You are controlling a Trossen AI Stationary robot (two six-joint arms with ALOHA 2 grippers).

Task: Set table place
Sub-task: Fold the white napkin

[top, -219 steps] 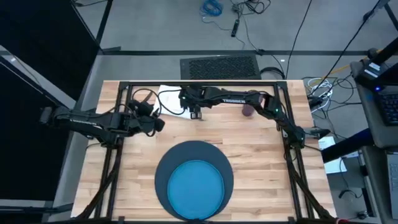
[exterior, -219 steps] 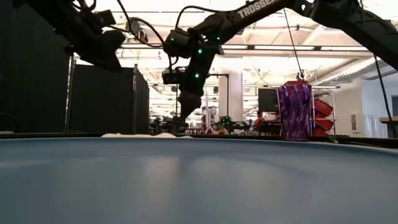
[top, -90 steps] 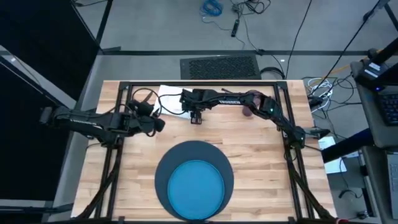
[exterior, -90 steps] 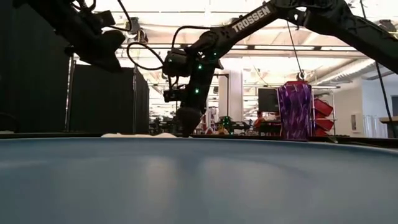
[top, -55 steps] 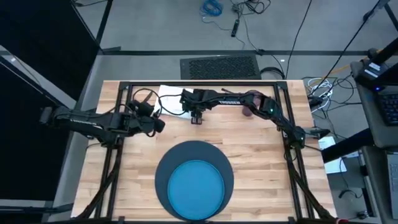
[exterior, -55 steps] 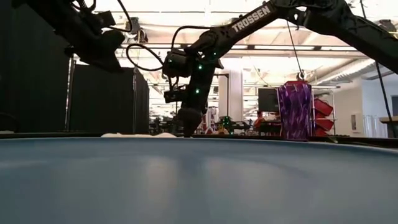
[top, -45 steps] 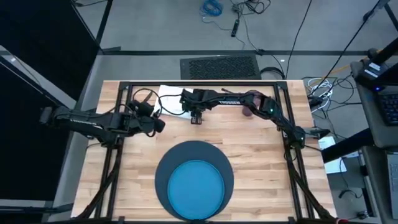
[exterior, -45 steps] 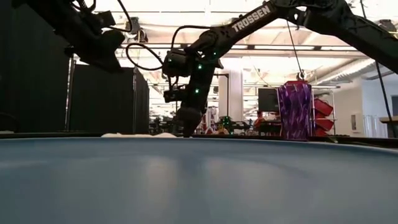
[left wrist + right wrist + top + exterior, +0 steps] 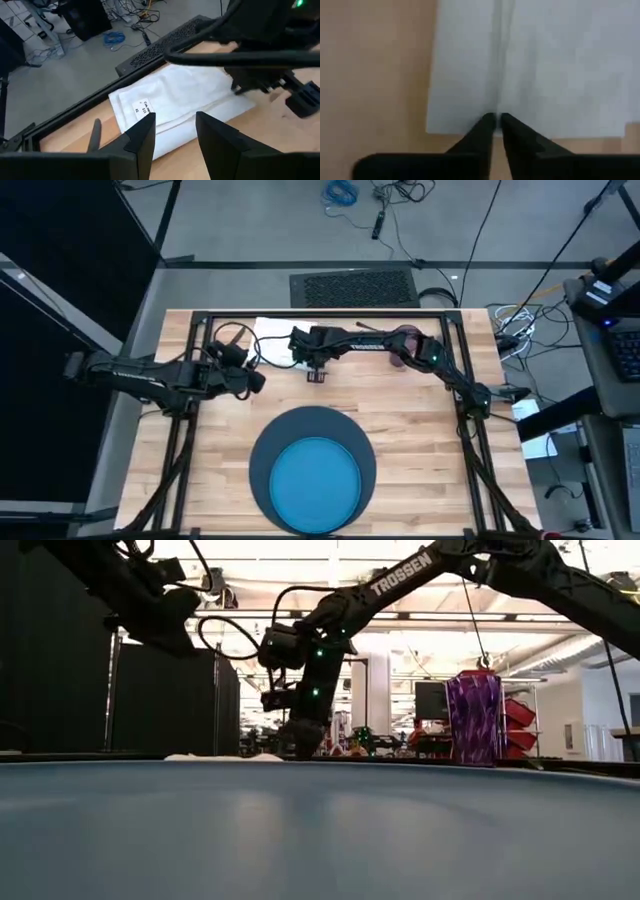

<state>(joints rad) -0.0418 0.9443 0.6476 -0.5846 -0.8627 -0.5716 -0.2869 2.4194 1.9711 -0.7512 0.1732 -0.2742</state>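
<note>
A white napkin (image 9: 272,341) lies flat at the table's far left, also in the left wrist view (image 9: 185,100). My right gripper (image 9: 316,374) reaches across from the right and stands low at the napkin's right edge, fingers almost together. The purple cup (image 9: 473,720) stands upright at the far right, half under the right arm (image 9: 399,360). A dark navy mat (image 9: 262,450) with the blue plate (image 9: 315,478) on it lies at the near middle. My left gripper (image 9: 172,131) hovers open above the table's left (image 9: 252,377). My right gripper has its fingertips (image 9: 487,122) together on the napkin's right edge, at a crease line. The fingers come from above, slanting toward the table's left. The napkin lies flat on the table; whether one layer or several sits between the tips does not show.
A black metal frame (image 9: 320,314) runs along the table's edges. Bare wood (image 9: 400,405) lies between the mat and the far row of things. The mat's rim (image 9: 320,830) fills the low view's foreground.
My right gripper has come down to the table top, onto the napkin's edge. The napkin, cup and plate have stayed in place.
</note>
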